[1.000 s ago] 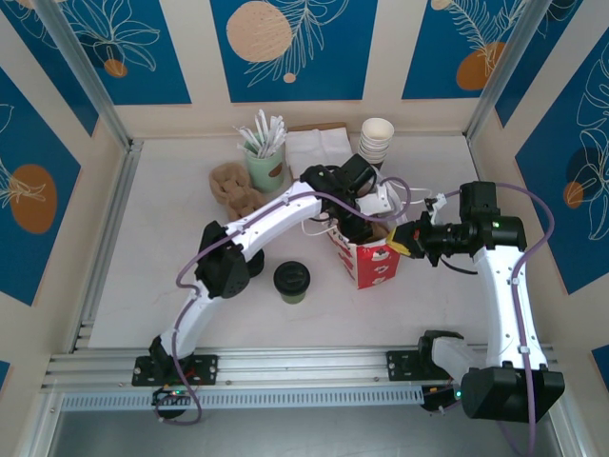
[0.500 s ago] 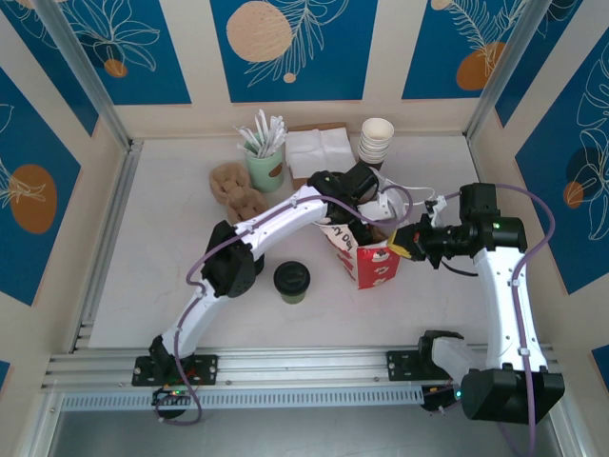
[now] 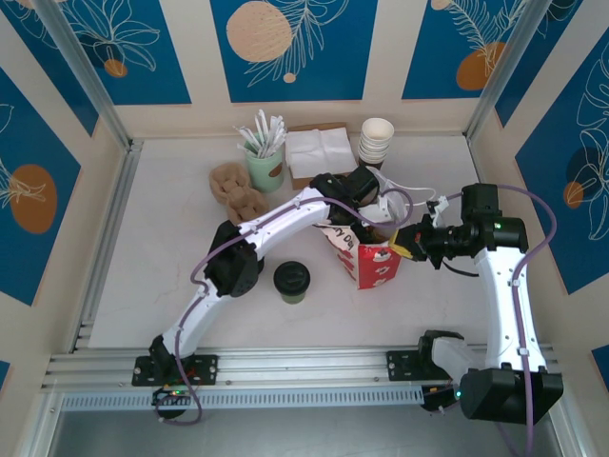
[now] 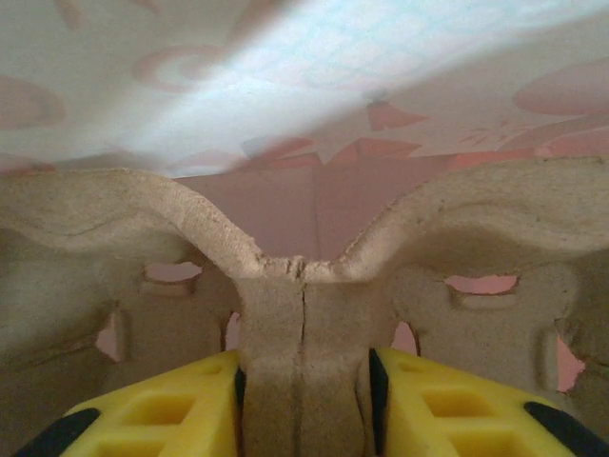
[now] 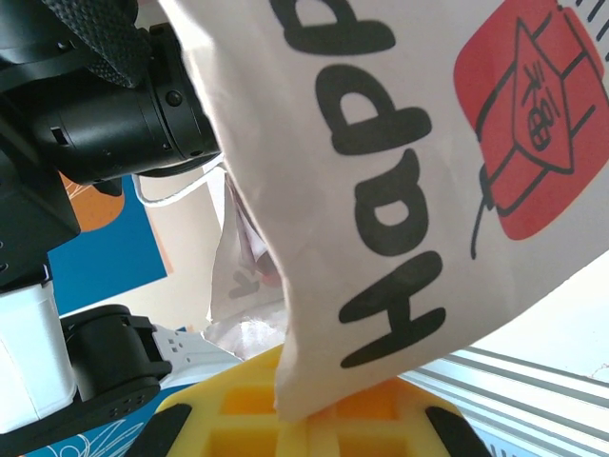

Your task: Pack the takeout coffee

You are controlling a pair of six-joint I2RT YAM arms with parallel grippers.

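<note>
The takeout coffee (image 3: 291,280), a dark cup under a black lid, stands on the table left of the red and white paper bag (image 3: 373,265). My left gripper (image 3: 365,231) reaches down into the bag's mouth. In the left wrist view its yellow fingers (image 4: 166,409) flank the centre rib of a brown pulp cup carrier (image 4: 304,314) inside the bag, with a thin dark gap on each side, so the left gripper (image 4: 304,386) is narrowly open. My right gripper (image 3: 405,242) is shut on the bag's right rim, and the paper edge (image 5: 314,381) sits pinched between its yellow pads.
More pulp carriers (image 3: 233,188) lie at the back left. Beside them stands a green cup of stirrers (image 3: 265,164). Napkins (image 3: 319,150) and a stack of white cups (image 3: 376,143) sit at the back. Walls enclose three sides, and an aluminium rail (image 3: 304,367) runs along the front.
The left arm's elbow has shifted a little to the right and the wrist has settled lower over the bag. The right arm and the coffee have not moved.
</note>
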